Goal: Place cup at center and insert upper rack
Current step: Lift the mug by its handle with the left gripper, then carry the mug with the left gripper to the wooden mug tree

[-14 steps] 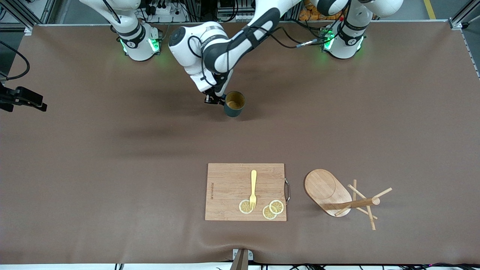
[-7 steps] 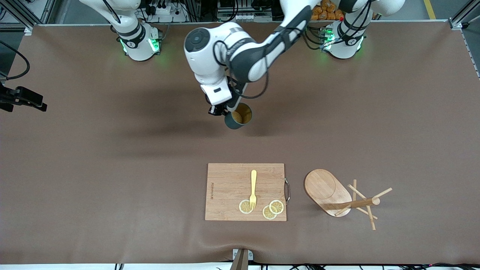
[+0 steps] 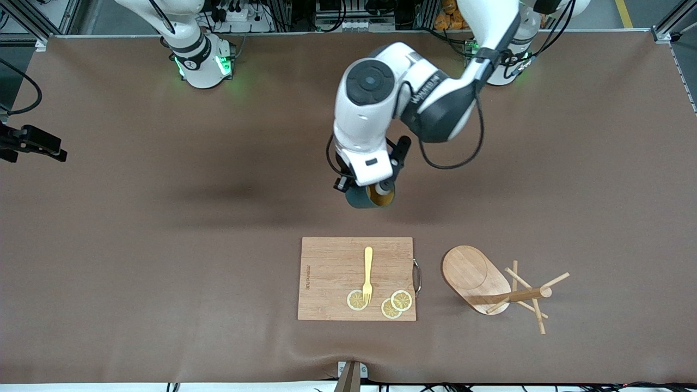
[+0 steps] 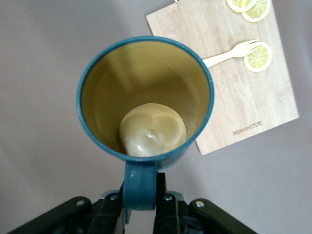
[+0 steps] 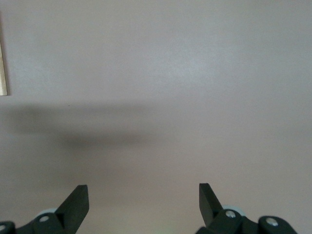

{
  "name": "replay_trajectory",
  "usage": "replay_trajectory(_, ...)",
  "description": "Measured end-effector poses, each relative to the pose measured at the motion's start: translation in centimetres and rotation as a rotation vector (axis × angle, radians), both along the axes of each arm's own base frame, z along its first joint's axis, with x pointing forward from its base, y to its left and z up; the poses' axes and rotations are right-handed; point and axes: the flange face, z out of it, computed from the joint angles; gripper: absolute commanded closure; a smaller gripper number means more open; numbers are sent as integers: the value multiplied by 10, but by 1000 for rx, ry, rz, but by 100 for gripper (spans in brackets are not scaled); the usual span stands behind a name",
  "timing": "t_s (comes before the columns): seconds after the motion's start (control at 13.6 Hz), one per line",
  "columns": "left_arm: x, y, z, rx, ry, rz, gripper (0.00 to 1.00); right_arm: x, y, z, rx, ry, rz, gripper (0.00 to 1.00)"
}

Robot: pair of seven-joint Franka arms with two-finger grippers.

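The dark teal cup (image 3: 357, 201), tan-yellow inside (image 4: 146, 97), hangs mouth-up over the bare brown table covering (image 3: 218, 228) near the table's middle. My left gripper (image 3: 353, 188) (image 4: 140, 191) is shut on its loop handle (image 4: 139, 183), a finger on each side. The upper rack (image 3: 490, 286), a light wooden mug tree, stands upright on the table, beside the cutting board toward the left arm's end. My right gripper (image 5: 144, 195) is open over bare table covering, with nothing between its fingers; it is at the left edge of the front view.
A wooden cutting board (image 3: 332, 277) (image 4: 243, 97) lies nearer the front camera than the cup. On it are a yellow fork (image 3: 368, 272) (image 4: 229, 52) and lemon slices (image 3: 395, 304). One edge of the board (image 5: 2, 73) shows in the right wrist view.
My left arm has carried the cup from near the robots' bases out over the table's middle, toward the cutting board and the left arm's end. The right gripper stays open.
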Motion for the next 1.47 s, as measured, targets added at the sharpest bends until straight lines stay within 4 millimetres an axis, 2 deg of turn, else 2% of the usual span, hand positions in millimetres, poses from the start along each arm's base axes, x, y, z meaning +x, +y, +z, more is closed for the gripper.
replay_trajectory(0.15,23,28,14,-80,14,-3,100,0,-1,0,-10,1,1,0)
replay_trajectory(0.37,58,85,43,-201,13,-26,100,0,-1,0,-15,1,2,0)
replay_trajectory(0.73,96,160,72,-375,-27,-109,100,0,0,0,-16,1,3,0)
replay_trajectory(1.17,134,245,73,-619,-72,-161,100,0,0,0,-17,1,3,0)
replay_trajectory(1.47,145,298,58,-766,-70,-213,100,0,0,0,-17,1,4,0)
